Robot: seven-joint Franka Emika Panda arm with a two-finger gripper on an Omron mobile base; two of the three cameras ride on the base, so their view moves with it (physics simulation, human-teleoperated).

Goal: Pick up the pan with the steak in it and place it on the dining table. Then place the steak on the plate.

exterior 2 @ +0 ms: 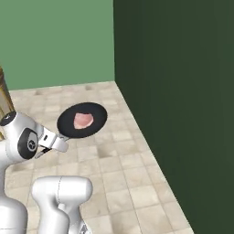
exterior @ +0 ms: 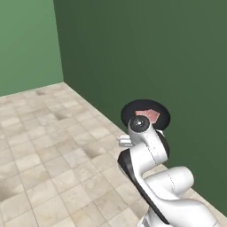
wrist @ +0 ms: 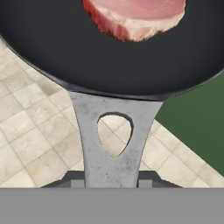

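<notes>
Holding the pan [exterior 2: 82, 120] up in the air by its handle, the hand [exterior 2: 58, 140] pinches the grey handle tight between its two fingers. In the hand view the pan [wrist: 65, 52] is seen from very close, and its handle has a hole in it shaped like an egg. The pan [exterior: 146, 114] is black and round, and it is slightly tipped. The steak [exterior 2: 83, 120] lies inside the pan, near the middle. It is pink with a paler edge [wrist: 135, 19]. In the left base view the steak [exterior: 148, 115] peeks out just above the white arm. Under the pan is the floor [exterior: 48, 150], made of light stone tiles. A dark green wall [exterior 2: 183, 91] stands close beside the pan, and a lighter green wall [exterior 2: 55, 41] is farther back.
</notes>
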